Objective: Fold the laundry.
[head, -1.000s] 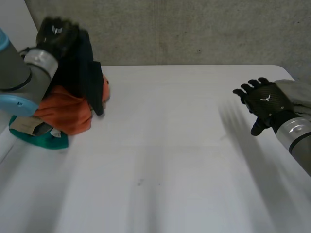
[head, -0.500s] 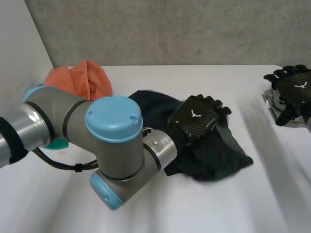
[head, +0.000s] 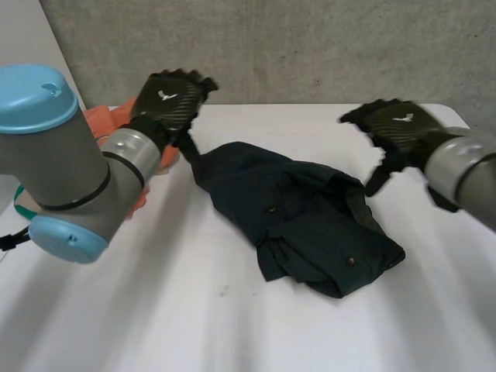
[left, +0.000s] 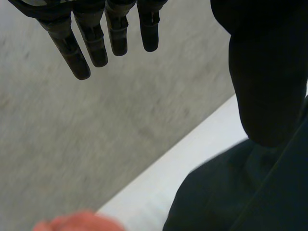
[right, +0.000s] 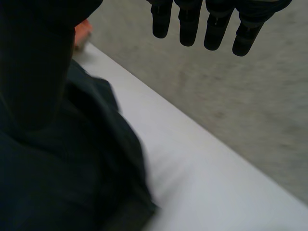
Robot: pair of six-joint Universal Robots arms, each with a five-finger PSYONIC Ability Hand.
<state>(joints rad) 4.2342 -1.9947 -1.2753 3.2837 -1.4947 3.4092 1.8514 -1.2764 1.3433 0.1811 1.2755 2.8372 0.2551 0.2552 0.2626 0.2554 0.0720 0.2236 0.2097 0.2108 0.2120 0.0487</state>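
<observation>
Head view, right robot hand [head: 399,128] spread, empty

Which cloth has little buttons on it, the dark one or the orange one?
The dark shirt, crumpled in the middle of the table, has small buttons on its folds. The orange cloth at the far left corner shows none.

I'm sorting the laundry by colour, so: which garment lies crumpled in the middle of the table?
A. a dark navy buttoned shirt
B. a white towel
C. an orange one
A: the dark navy shirt lies bunched in the middle of the table, buttons showing, while the orange garment sits off at the far left corner.
</observation>
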